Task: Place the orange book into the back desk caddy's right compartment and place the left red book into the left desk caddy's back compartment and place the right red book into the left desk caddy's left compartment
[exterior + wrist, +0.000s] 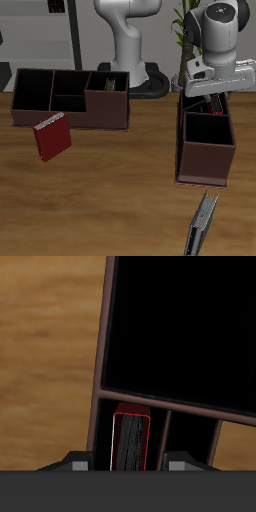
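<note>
Dark red book (131, 439) stands upright between the gripper (130, 463) fingers, with a gap on each side, above the back section of the end-on brown caddy (205, 150). Second red book (52, 138) lies on table (120, 190).

The white-and-grey two-finger gripper (205, 97) is hanging low over the back end of the dark brown open caddy seen end-on (205, 150), and its fingertips are showing over that caddy, apart on either side of the red book. In the wrist view the dark red hardcover book (131, 439) is being cut off by the dark gripper body along the picture's edge, and only grey stubs of the fingers (76, 462) are showing beside it. The caddy's compartments are rendering as solid black, so their floors are not showing.
</note>
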Controlling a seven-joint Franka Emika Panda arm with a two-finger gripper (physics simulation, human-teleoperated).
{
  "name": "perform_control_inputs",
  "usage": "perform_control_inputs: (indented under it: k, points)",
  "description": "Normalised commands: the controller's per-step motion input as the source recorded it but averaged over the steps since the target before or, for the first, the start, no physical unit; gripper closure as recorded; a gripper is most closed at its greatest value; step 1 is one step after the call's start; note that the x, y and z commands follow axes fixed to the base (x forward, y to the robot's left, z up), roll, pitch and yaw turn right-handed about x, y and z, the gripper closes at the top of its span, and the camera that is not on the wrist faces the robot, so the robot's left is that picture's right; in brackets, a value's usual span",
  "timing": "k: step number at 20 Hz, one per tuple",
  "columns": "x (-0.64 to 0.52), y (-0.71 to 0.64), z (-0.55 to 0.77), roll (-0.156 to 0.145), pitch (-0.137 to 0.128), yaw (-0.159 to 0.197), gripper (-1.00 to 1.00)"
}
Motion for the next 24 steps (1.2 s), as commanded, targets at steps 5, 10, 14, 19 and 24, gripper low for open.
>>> perform_control_inputs:
  k: [5,10,14,19,24]
  points:
    - [-0.04,0.04,0.04,0.028,0.004,-0.005,-1.00]
    - [-0.16,-0.03,0.14,0.047,0.005,-0.020,-1.00]
    - [0.00,-0.30,0.34,-0.027,-0.056,0.018,-1.00]
    - [0.15,-0.76,0.35,-0.062,-0.022,0.013,-1.00]
    - [0.15,-0.76,0.28,-0.074,-0.038,0.024,-1.00]
